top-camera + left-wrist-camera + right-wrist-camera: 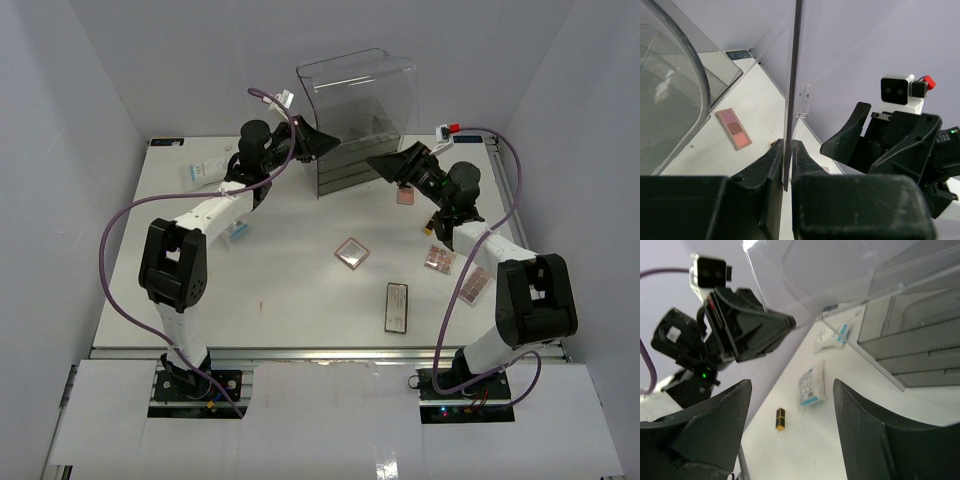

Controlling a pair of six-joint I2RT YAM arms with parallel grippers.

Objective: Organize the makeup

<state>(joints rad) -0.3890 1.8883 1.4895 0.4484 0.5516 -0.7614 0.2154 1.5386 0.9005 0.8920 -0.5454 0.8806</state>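
Observation:
The makeup lies scattered on the white table: a pink palette (pixel 406 193) beside the box, another palette (pixel 351 252) in the middle, a black compact (pixel 396 306) and two palettes (pixel 439 259) (pixel 475 285) at the right. Sachets (pixel 205 170) (pixel 238 230) lie at the left. My left gripper (pixel 325 142) (pixel 787 145) is shut on a thin clear panel (pixel 791 90) of the acrylic box (pixel 355 110). My right gripper (pixel 385 160) (pixel 791 385) stands open and empty beside the box, facing a sachet (pixel 811 385) and a small dark tube (pixel 780 419).
The acrylic box has grey drawers (pixel 910 350) at its base and stands at the back centre. The pink palette (pixel 733 128) lies just beyond my left fingers. White walls close in the table on three sides. Both arms meet near the box front.

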